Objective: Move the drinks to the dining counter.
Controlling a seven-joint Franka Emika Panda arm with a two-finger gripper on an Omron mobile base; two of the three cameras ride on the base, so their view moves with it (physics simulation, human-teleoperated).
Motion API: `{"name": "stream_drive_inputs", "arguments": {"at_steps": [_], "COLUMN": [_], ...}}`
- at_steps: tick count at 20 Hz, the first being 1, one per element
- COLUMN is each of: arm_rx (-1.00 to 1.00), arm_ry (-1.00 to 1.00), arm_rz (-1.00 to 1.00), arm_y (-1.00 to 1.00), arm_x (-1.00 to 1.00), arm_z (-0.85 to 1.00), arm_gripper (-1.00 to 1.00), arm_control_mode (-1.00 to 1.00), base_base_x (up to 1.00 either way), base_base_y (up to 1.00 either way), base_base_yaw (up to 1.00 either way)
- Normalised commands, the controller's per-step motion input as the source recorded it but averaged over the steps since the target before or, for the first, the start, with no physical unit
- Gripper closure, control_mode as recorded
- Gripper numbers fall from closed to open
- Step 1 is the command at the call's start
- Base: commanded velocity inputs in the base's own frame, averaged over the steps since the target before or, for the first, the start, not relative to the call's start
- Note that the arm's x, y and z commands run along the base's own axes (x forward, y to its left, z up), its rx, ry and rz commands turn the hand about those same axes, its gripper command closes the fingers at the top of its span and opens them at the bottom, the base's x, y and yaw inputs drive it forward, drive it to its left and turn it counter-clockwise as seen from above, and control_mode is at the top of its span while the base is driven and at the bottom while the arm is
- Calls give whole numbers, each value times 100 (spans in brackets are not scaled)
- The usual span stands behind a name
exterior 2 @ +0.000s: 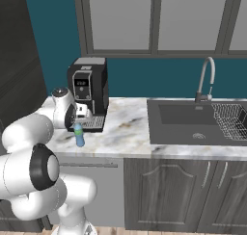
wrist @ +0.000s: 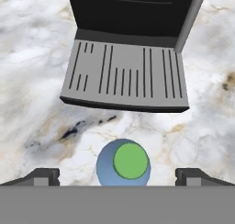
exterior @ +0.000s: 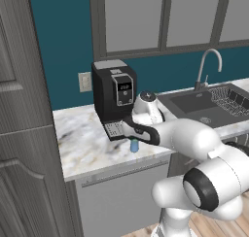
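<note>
Glossy white robot arm [exterior: 194,134] of rounded, bulbous segments, with black rings at its joints and a grey-capped wrist.

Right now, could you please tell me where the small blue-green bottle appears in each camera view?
Left base view: the small blue-green bottle is at centre, partly behind the arm.
Right base view: left of centre, near the worktop's front edge.
Hand view: bottom centre, green cap up.
Shared landmark: the coffee machine just behind it.

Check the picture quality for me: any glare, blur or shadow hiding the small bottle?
Hand view: sharp, even light, the small bottle seen from above between the open tool tips. Left base view: the arm covers most of the bottle. Right base view: bottle clear beside the coffee machine; no glare.
</note>
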Motion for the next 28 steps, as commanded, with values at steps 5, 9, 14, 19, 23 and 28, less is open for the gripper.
{"name": "stream_drive_inputs", "arguments": {"at_steps": [5,9,14,19,23,28], "arm_rx": [0,1,0,0,0,2], "arm_ry": [0,-1,-3,-6,-1,-1], "arm_rz": [0,0,0,0,0,0], "arm_y": [-1,0,0,0,0,-2], "arm_x": [0,7,11,4,0,0], "arm_z": [-18,-18,-15,-19,-32,-31], "arm_gripper": [-100,-100,-100,-100,100,100], "arm_control_mode": [-100,-100,-100,-100,-100,-100], "base_base_x": [0,0,0,0,0,0], "base_base_y": [0,0,0,0,0,0], "base_base_yaw": [0,0,0,0,0,0]}}
